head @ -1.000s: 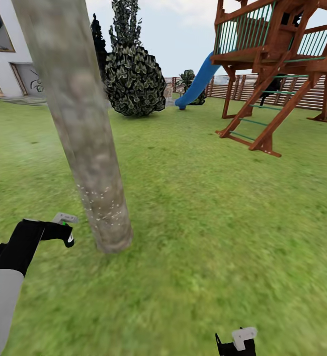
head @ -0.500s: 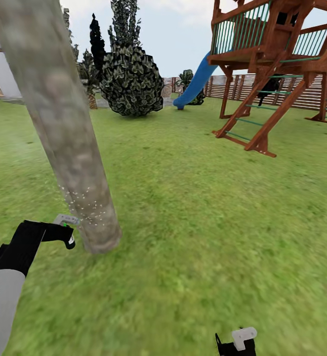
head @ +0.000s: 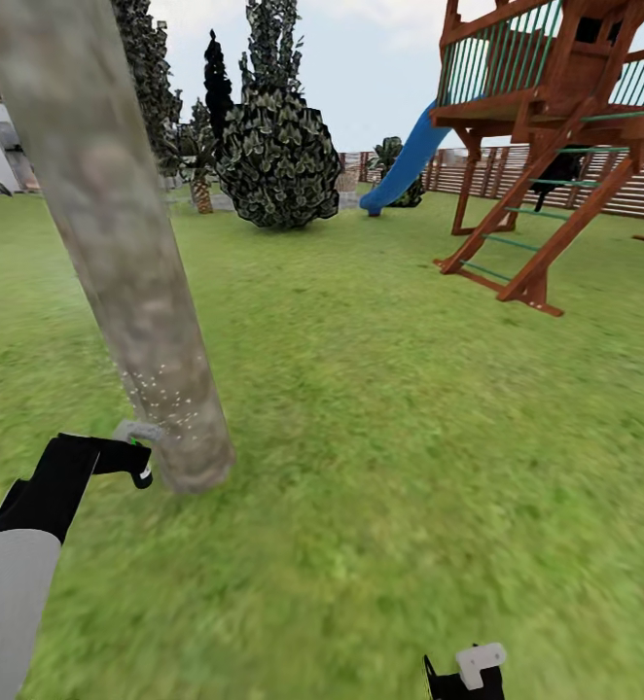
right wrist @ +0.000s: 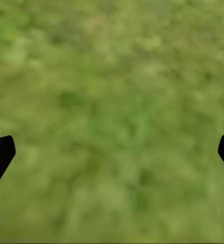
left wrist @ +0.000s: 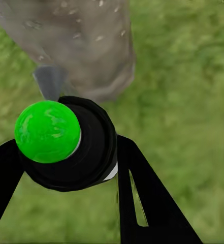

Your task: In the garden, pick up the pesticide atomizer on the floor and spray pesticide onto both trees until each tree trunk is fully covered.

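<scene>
Camera panned since a second ago: whole scene slid, trunk base now sits further left in the head view, the white house is nearly out of shot, more dark cypress shows; left arm stays at the trunk foot. Left to right: left gripper (head: 132, 457) is low at the head view's left, fingers closed around the pesticide atomizer (left wrist: 66, 142), nozzle aimed at the base of the tree trunk (head: 127, 253), just beside it. Atomizer reads as a dark round body with a glossy green cap in the left wrist view, not red; grey nozzle pokes out toward the bark. Trunk: pale grey-brown, mottled, leaning in frame, white spray specks dotted over a low band near its foot only. Lawn (head: 390, 418) to the right, wooden play tower (head: 555, 126) and blue slide (head: 400, 160) well beyond. Right gripper (head: 468, 676) at the bottom edge, jaws spread wide over bare grass, empty. Progress: pickup done, first trunk partly speckled, upper trunk looks uncovered; second tree not started, as far as I can judge.
</scene>
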{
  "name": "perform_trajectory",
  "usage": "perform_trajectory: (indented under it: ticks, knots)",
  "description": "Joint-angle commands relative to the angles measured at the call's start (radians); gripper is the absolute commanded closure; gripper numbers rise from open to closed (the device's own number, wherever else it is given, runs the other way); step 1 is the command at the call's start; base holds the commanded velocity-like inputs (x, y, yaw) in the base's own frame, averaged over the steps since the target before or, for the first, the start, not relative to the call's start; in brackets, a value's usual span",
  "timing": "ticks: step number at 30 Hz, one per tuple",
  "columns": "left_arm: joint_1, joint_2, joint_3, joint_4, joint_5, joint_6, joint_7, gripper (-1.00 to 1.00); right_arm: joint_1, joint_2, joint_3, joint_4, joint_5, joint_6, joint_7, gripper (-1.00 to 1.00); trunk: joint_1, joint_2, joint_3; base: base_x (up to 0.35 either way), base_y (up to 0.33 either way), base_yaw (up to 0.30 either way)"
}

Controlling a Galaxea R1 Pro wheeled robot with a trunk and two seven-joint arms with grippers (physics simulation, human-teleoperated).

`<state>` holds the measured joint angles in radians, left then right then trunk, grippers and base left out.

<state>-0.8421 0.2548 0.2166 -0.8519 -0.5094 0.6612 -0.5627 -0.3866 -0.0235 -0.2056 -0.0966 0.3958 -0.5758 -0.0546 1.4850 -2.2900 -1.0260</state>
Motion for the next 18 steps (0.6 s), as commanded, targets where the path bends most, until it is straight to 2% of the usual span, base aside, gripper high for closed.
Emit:
perform_trajectory:
  ticks: [1, 16, 18]
  knots:
    - [0.0, 0.0, 0.001, 0.0, 0.001, 0.0, 0.0, 1.0, 0.0, -0.001, 0.0, 0.0, 0.0, 0.0, 0.0, -1.0, 0.0, 0.0, 0.0, 0.133, -0.273, 0.038]
    - [0.0, -0.002, 0.007, -0.007, 0.005, 0.0, 0.0, 1.0, 0.0, 0.0, 0.0, 0.0, 0.0, 0.0, -0.001, -1.0, 0.0, 0.0, 0.0, 0.114, -0.273, 0.002]
    - [0.0, -0.002, 0.035, -0.009, 0.005, 0.0, 0.0, 1.0, 0.0, 0.0, 0.0, 0.0, 0.0, 0.0, -0.001, -1.0, 0.0, 0.0, 0.0, 0.061, -0.273, 0.123]
